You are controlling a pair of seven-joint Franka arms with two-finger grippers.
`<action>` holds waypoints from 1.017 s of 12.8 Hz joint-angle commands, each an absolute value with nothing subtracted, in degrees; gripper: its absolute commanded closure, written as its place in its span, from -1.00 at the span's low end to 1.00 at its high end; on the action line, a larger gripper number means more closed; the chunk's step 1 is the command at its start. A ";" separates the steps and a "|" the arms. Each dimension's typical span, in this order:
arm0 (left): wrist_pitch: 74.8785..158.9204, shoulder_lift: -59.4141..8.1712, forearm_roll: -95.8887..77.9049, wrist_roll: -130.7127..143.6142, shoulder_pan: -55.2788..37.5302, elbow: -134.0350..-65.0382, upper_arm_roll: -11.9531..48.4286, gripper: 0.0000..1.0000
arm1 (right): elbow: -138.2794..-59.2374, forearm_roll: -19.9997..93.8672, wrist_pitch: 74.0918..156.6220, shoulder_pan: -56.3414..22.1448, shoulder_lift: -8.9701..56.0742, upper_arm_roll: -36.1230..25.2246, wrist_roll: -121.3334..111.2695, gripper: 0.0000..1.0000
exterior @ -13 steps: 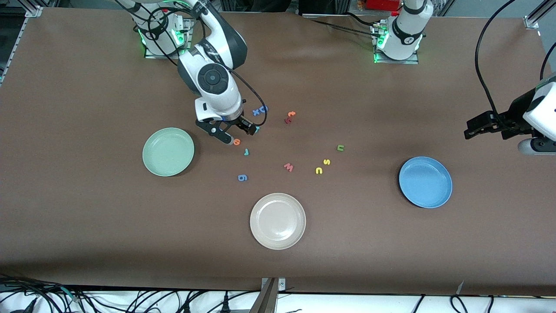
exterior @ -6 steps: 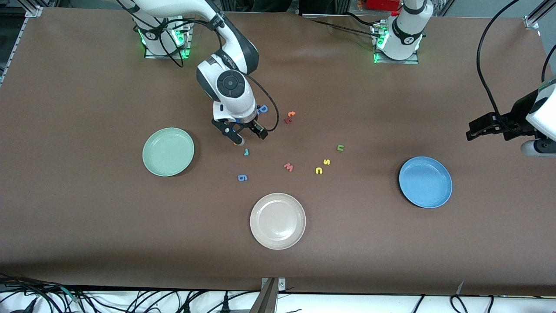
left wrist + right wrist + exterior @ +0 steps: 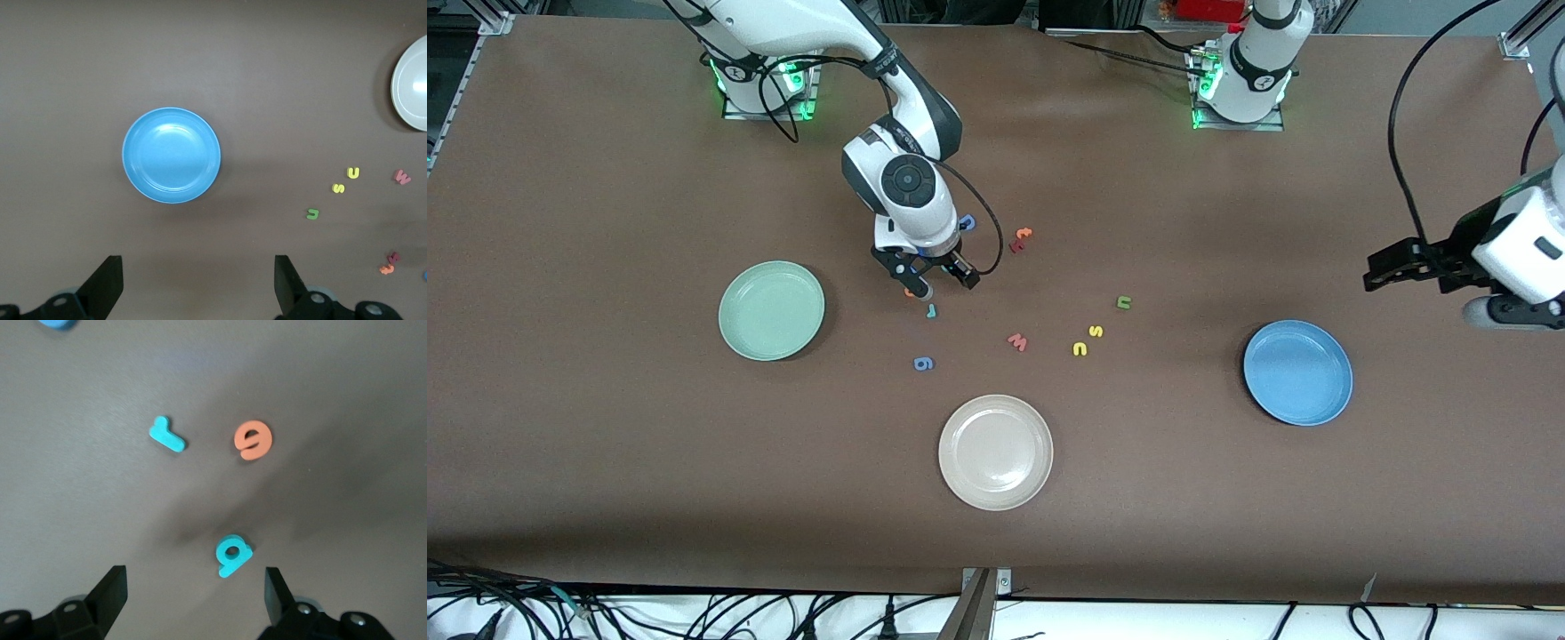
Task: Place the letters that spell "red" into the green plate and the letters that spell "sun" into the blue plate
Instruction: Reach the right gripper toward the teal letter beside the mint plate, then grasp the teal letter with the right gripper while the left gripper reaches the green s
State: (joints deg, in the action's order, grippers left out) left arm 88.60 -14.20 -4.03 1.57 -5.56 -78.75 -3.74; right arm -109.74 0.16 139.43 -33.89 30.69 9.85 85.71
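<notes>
My right end effector (image 3: 935, 283) hangs over the table (image 3: 605, 462) with its fingers spread wide and nothing between them, directly above three small letters: one teal "d" (image 3: 233, 555), one orange "e" (image 3: 253, 439) and one teal "r" (image 3: 167, 435), all lying loose on the table near the green plate (image 3: 772, 310). My left end effector (image 3: 1392, 267) waits in the air at the left arm's end of the table, above the blue plate (image 3: 1298, 372), fingers fully apart and empty. Between the two plates lie one yellow "s" (image 3: 1096, 332), one yellow "n" (image 3: 1080, 349) and one dark green "u" (image 3: 1124, 302). Three plates counted: green, blue and one cream plate (image 3: 996, 452), none holding a letter.
</notes>
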 commanded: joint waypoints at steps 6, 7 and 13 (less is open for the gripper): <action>101.93 -12.74 -7.91 5.43 -6.24 -96.04 1.75 -1.00 | -113.47 0.35 145.10 -35.77 31.99 9.05 87.10 -0.46; 104.65 -12.83 -7.91 6.93 -6.24 -98.41 3.50 -1.00 | -113.47 0.35 145.19 -36.21 32.34 8.79 87.19 -0.46; 127.67 -14.58 -7.73 14.76 -10.01 -112.75 7.64 -1.00 | -113.29 0.26 145.90 -39.29 33.75 5.36 88.33 -0.18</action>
State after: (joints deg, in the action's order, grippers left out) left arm 121.99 -14.96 -6.49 13.36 -8.84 -108.86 7.56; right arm -113.16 0.15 145.23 -37.89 33.34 6.55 87.09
